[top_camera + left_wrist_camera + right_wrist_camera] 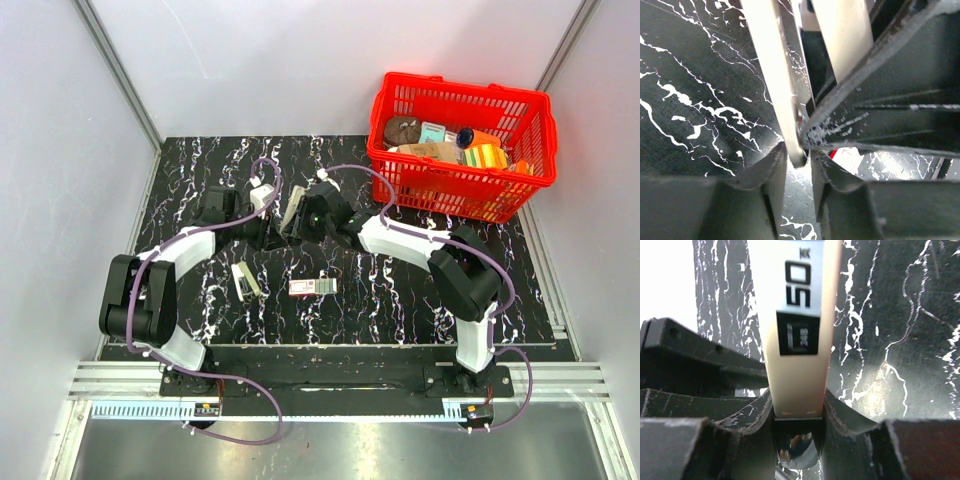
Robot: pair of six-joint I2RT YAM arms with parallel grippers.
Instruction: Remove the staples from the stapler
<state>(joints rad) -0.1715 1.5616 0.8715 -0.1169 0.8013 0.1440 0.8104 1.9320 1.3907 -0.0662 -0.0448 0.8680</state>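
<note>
Two-handed, gripping the cream stapler (293, 212) over the middle of the black marbled bench (395, 300), toward its back. Pinching, with the left hand (797, 167), the thin end of one cream leaf, squeezing it from both sides with the fingers (765, 187). Clamping, with the right hand (797, 412), on the labelled body marked 50. Working well apart from a cream piece (245, 280) and a small box (312, 287) lying nearer the arm bases, and from a red basket (450, 190) standing at the back right corner.
</note>
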